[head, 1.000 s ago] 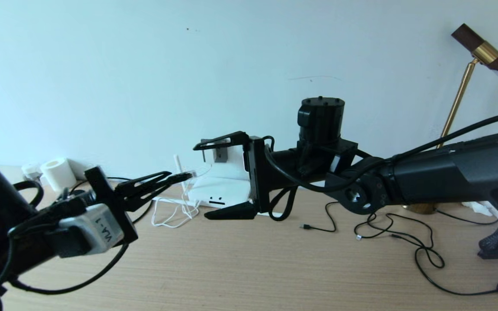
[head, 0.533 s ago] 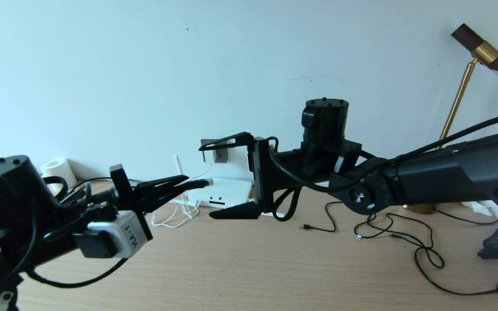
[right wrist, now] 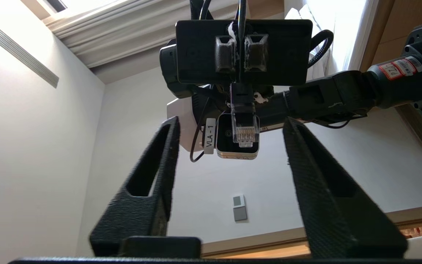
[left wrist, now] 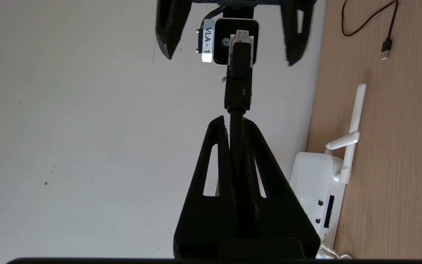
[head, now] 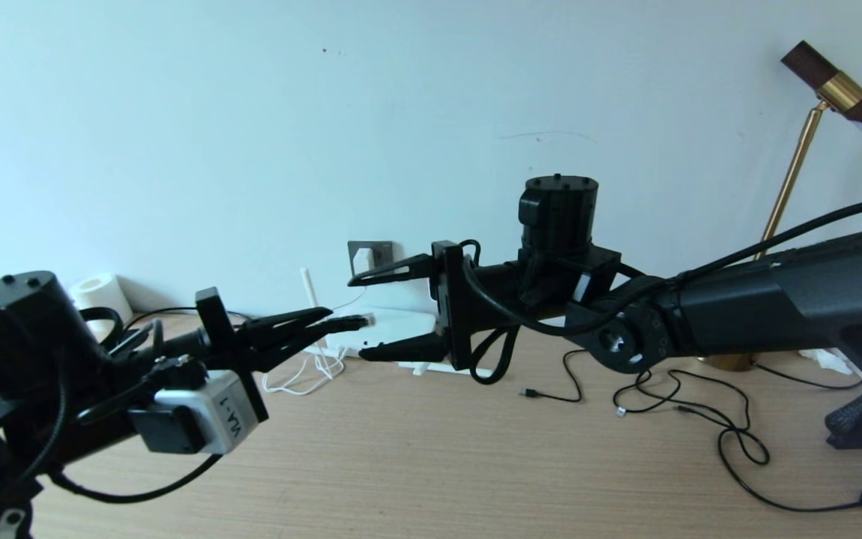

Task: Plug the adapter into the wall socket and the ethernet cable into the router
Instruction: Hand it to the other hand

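Observation:
My left gripper [head: 320,316] is shut on the black ethernet cable just behind its plug [head: 349,322]. The clear plug tip [right wrist: 245,129] points into the mouth of my right gripper [head: 358,318], which faces it, open and touching nothing. In the left wrist view the cable [left wrist: 237,91] runs out from between my shut fingers [left wrist: 216,146] towards the right gripper's fingers [left wrist: 169,33]. The white router [head: 401,323] lies by the wall behind both grippers, one antenna [head: 307,288] upright. Above it, the white adapter [head: 361,260] sits in the grey wall socket [head: 380,248].
Thin black USB cables [head: 700,419] sprawl over the wooden table on the right. A brass lamp stand [head: 790,176] rises at the far right. A white paper roll [head: 98,296] stands at the far left. The adapter's thin white cord [head: 296,370] coils left of the router.
My left gripper has carried the plug rightwards up to the right gripper. The right gripper's fingers have narrowed but remain apart, uncovering the wall socket behind.

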You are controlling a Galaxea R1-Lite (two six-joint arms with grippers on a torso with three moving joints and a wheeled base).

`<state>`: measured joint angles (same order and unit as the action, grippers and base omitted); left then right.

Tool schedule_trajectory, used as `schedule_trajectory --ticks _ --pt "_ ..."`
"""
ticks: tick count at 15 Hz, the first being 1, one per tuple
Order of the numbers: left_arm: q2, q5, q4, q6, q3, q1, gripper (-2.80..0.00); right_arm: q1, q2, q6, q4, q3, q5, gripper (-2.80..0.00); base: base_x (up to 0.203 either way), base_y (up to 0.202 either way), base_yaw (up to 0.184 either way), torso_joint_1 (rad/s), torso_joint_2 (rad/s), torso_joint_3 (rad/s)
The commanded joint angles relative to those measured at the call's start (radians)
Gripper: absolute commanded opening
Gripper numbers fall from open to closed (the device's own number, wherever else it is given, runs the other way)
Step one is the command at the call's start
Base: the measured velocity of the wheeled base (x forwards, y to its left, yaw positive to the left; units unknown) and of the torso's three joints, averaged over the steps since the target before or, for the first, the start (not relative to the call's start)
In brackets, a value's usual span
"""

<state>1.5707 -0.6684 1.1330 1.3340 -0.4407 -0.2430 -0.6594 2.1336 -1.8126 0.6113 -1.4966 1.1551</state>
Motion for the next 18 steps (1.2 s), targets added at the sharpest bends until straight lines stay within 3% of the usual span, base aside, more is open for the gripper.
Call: schedule_trajectory --ticks 1,18 --pt "-0.006 -0.003 0.007 0.007 0.010 -0.001 -2.80 0.000 0.003 -0.010 0.004 0.001 0.008 -2.80 0.000 0.000 0.000 0.000 0.00 0.000" --pt "-0.021 -0.003 0.006 0.004 0.025 -0.005 -2.80 -0.005 0.006 -0.010 0.013 0.009 0.008 -2.80 0.000 0.000 0.000 0.000 0.00 0.000"
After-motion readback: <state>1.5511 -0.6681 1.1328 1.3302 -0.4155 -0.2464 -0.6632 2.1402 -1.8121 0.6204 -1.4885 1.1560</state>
